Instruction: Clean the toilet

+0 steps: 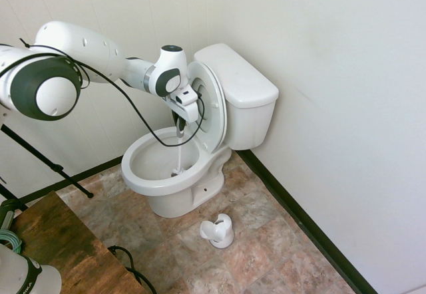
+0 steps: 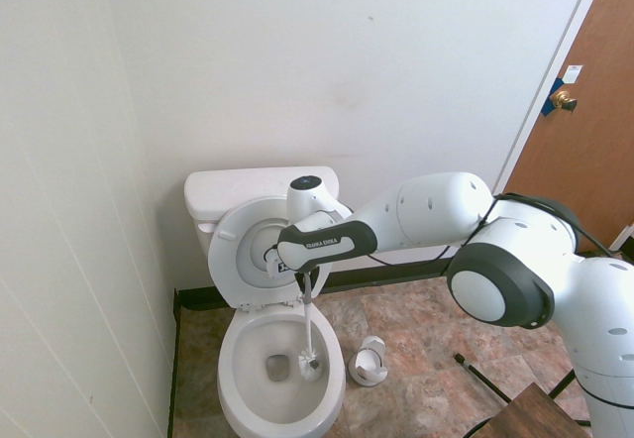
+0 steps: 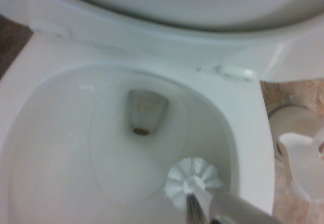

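Both exterior views are bright and evenly lit by soft, diffuse light, so the pale walls (image 1: 346,108) wash out almost to white and shadows stay faint, with only a weak one under the toilet (image 1: 200,174) tank and along the dark baseboard (image 1: 299,217). Wide-angle distortion bends the straight lines near the edges, noticeably at the door (image 2: 584,111) frame in the second exterior view. The wrist view is dimmer, tinged bluish-green and soft throughout, with the brush (image 3: 193,182) head and its handle blurred at the bottom edge.
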You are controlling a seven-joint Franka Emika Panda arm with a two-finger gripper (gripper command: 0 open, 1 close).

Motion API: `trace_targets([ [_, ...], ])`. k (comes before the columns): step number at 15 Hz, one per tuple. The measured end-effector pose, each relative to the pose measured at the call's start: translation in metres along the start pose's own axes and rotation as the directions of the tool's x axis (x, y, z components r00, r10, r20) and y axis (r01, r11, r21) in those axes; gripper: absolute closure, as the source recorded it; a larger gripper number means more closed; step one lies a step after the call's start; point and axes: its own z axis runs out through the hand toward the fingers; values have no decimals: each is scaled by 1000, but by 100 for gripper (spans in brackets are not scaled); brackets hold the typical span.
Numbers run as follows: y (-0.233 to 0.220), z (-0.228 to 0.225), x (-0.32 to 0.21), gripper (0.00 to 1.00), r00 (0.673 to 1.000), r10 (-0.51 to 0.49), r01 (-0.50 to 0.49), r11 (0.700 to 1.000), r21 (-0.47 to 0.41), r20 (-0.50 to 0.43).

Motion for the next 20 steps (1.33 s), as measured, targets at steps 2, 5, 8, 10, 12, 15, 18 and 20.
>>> trace_targets([
  [2,-15,-2,14,100,1000,12,-12,1000,16,-13],
  [5,-37,-7,28,100,999,35,-34,998,51,-21],
  [8,-62,-4,19,100,998,64,-63,996,63,-3],
  [10,-82,-5,2,100,999,45,-44,996,82,-7],
  [12,-96,-7,-15,100,1000,23,-22,996,88,-8],
  [15,-105,-20,-29,100,1000,2,-1,995,99,-13],
  [18,-110,-41,-46,100,1000,-21,23,994,103,-15],
  [20,-105,-65,-57,100,999,-34,35,995,98,-13],
])
